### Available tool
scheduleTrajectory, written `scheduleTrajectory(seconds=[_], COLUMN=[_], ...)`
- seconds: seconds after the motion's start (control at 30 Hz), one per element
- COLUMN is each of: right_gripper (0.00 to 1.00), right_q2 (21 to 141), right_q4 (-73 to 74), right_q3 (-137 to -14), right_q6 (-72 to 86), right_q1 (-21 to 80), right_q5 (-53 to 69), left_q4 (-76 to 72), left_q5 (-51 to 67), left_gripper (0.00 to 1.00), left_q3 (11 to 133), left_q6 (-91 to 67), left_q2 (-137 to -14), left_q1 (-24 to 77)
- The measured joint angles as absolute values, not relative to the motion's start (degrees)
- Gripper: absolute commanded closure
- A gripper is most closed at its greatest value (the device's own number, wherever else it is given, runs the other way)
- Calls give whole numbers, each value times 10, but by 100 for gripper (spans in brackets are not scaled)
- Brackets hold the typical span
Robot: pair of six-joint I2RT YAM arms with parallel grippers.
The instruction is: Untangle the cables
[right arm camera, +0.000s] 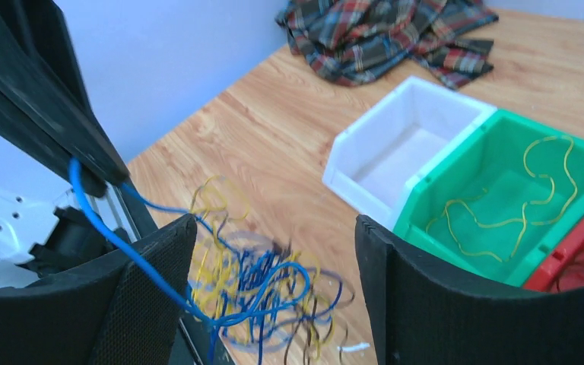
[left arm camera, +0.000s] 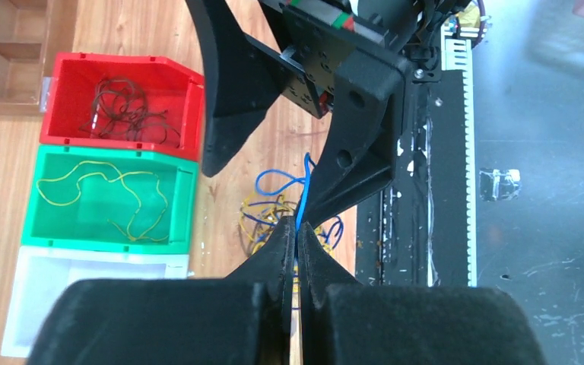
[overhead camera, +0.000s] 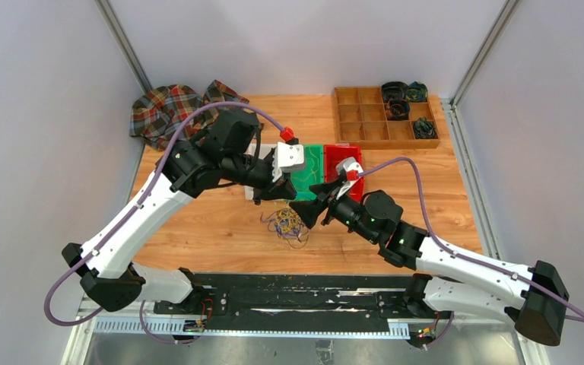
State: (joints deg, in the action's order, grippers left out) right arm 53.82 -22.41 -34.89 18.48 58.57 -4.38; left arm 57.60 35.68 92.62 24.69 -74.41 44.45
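Left hand (left arm camera: 298, 228): pressed together, pinching one blue cable (left arm camera: 304, 190). Right hand (right arm camera: 274, 228): spread, empty, over the tangle (overhead camera: 287, 224). Tangle: on surface (overhead camera: 220, 228), near side of green bin (overhead camera: 315, 156). Likely light, limp, snag-prone; best taken by a single free loop.

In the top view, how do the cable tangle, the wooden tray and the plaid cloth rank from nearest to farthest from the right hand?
1. Cable tangle: just beside the right hand, toward the near edge.
2. Wooden tray: at the far right.
3. Plaid cloth: at the far left, clearly the farthest.
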Motion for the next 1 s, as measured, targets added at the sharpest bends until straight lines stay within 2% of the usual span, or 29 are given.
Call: scheduleTrajectory(seconds=[0.43, 1.0], right_gripper=[30, 35], right_q2=[571, 707], right_q4=[-301, -338], right_q3=[-353, -341], right_q6=[205, 238], right_q1=[589, 589], right_q5=[-43, -71], left_q4=[595, 598], left_q5=[382, 403], left_gripper=[100, 100], left_q3=[943, 1103], left_q6=[237, 234], left_q2=[-745, -764], left_q1=[444, 444])
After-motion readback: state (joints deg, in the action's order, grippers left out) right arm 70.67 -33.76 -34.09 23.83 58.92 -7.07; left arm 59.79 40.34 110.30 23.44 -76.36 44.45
